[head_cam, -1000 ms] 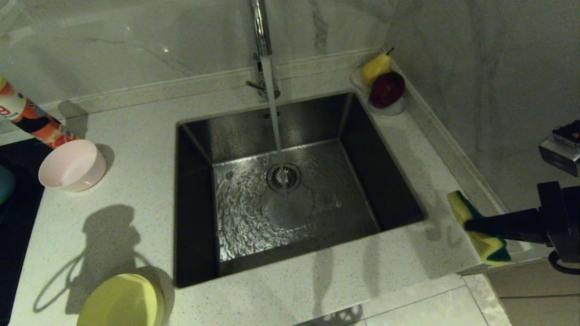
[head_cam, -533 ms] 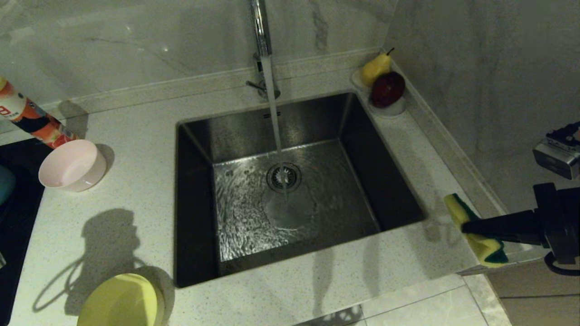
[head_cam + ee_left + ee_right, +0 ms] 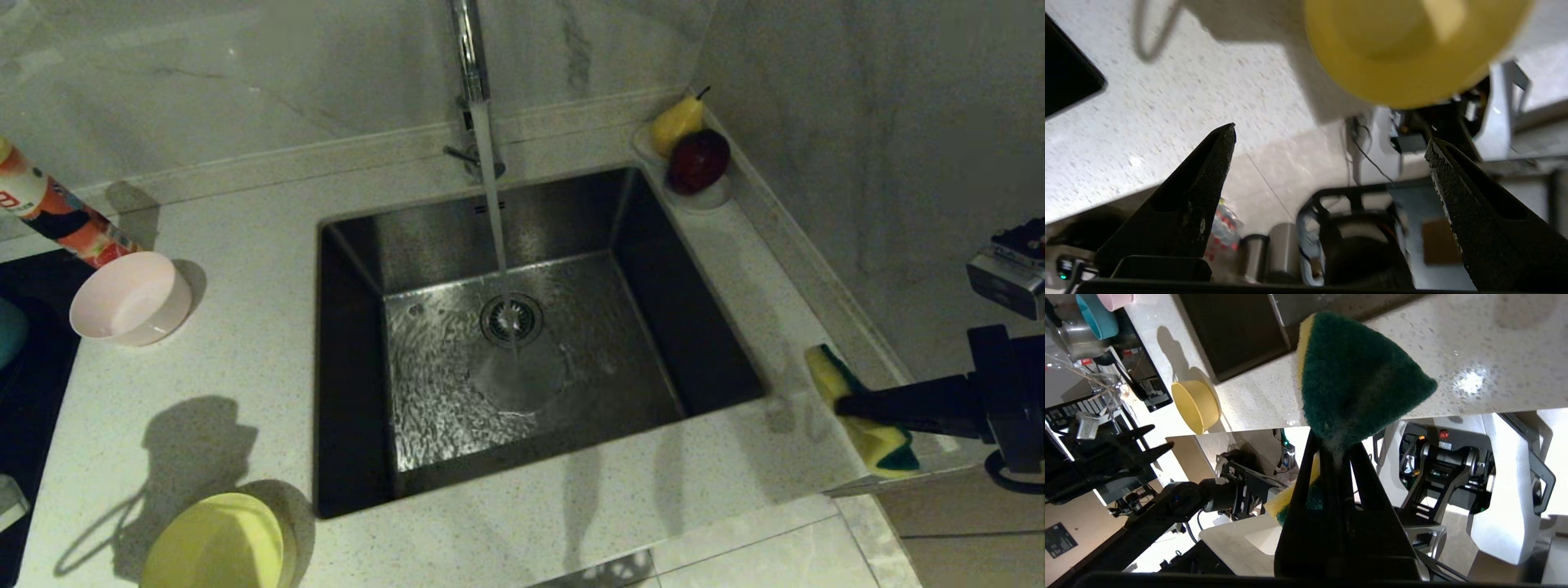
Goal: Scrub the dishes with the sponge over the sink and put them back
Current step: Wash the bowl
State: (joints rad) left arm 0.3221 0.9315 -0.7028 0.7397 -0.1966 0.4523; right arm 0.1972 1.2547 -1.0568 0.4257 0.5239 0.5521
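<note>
Water runs into the steel sink (image 3: 571, 208). A pale pink bowl (image 3: 131, 298) stands on the counter left of it. A yellow bowl (image 3: 214, 545) sits at the counter's front left corner. A light blue bowl (image 3: 10, 331) peeks in at the left edge. My right gripper (image 3: 849, 404) hovers over the counter's right end, shut on the green and yellow sponge (image 3: 865, 416), which bends out past its tips (image 3: 1359, 375). My left gripper (image 3: 1331, 136) is open and empty near the counter's front edge, with the yellow bowl (image 3: 1404, 45) just beyond its fingertips, apart from them.
A tall faucet (image 3: 469, 49) rises behind the sink. A white dish with a pear and a red apple (image 3: 698, 163) sits at the back right corner. An orange bottle (image 3: 49, 212) leans at far left, beside a black cooktop (image 3: 33, 392).
The left arm's shadow beside the yellow bowl slid toward the counter's front. A pale part of that arm now shows at the left edge. The right gripper and sponge barely shifted.
</note>
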